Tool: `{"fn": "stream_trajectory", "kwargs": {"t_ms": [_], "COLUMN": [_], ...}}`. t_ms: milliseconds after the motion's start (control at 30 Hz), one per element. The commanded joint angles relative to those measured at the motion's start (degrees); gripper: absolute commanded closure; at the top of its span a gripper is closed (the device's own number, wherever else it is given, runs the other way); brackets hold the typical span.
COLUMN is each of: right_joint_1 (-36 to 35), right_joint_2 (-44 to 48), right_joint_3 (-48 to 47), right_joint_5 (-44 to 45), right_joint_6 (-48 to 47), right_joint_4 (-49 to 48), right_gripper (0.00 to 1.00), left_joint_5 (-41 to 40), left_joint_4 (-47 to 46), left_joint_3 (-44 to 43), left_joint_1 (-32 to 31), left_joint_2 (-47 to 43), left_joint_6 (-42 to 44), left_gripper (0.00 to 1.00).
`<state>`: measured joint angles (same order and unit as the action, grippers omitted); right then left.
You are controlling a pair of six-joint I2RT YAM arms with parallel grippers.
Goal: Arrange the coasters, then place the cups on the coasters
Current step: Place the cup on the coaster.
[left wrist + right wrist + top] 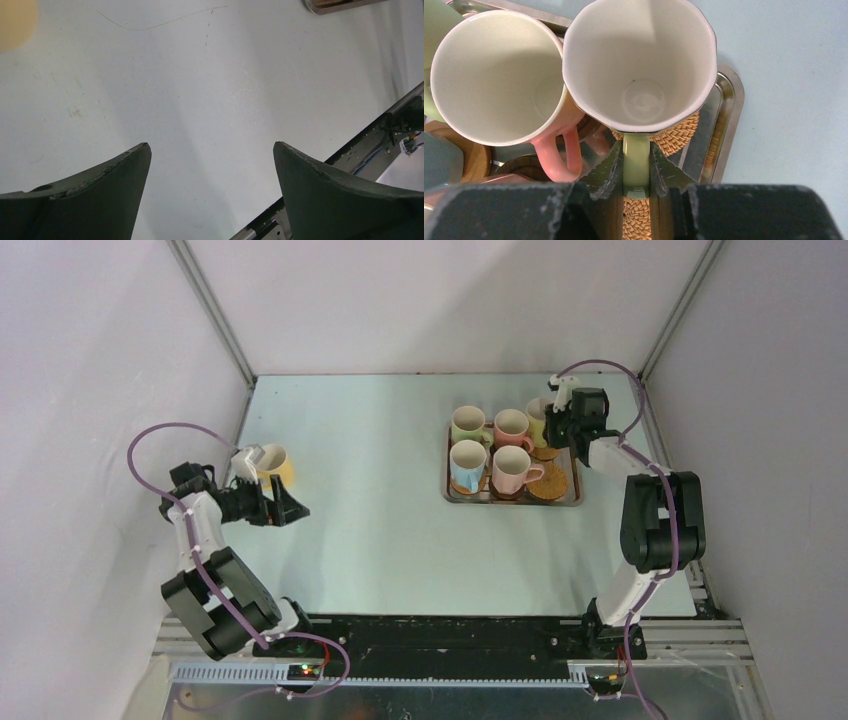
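My right fingers (609, 170) are pinching the handle of a yellow cup (639, 65) in the tray (729, 100) — my left fingers (100, 195) are hanging wide open, empty. A second yellow cup (272, 460) is sitting out on the counter (380, 520); four others and coasters (548, 483) are waiting.

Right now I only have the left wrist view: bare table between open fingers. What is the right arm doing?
Observer: The right gripper is shut on the handle of a yellow cup in the far right corner of the tray.
Operator: Is anything close to my left gripper?
Observer: Yes, a second yellow cup stands alone on the left side of the table, just beyond the open left gripper.
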<state>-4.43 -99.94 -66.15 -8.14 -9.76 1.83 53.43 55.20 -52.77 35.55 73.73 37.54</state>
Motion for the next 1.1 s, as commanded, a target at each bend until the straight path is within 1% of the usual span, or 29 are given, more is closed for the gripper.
{"fn": "stream_trajectory", "kwargs": {"t_ms": [0, 200, 333, 467, 633, 867, 1067], "right_joint_1": [-0.79, -0.83, -0.72, -0.1, 1.06, 2.2, 0.93], "right_joint_2": [2.21, 1.9, 1.62, 0.31, -0.81, -2.32, -2.53], "right_joint_3": [-2.71, -2.71, -2.99, -4.69, -4.93, -6.63, -6.66], "right_joint_5": [-1.4, -2.26, -3.16, -4.44, -5.74, -9.61, -8.43], "right_joint_6": [-0.87, -0.76, -0.72, 0.31, 1.46, 4.77, 3.71], "right_joint_4": [-2.0, -2.0, -0.99, 2.09, 2.41, 4.7, 4.61], "right_gripper": [0.98, 0.89, 0.86, 0.85, 0.84, 0.82, 0.81], "left_joint_5": [2.47, 2.52, 2.61, 2.6, 2.55, 3.96, 2.46], "left_joint_4": [0.49, 0.5, 0.51, 0.61, 0.39, 4.06, -0.1], "left_joint_3": [-0.93, -1.08, -1.08, -1.09, -0.78, -2.79, -1.29], "left_joint_1": [0.56, 0.55, 0.56, 0.49, 0.51, 0.68, 0.79], "left_joint_2": [0.11, 0.49, 0.82, 1.21, 2.71, 6.29, 3.88], "left_joint_6": [1.55, 1.68, 1.73, 2.11, 2.79, 5.72, 2.29], "left_gripper": [0.0, 0.0, 0.0, 0.0, 0.0, 0.0, 0.0]}}
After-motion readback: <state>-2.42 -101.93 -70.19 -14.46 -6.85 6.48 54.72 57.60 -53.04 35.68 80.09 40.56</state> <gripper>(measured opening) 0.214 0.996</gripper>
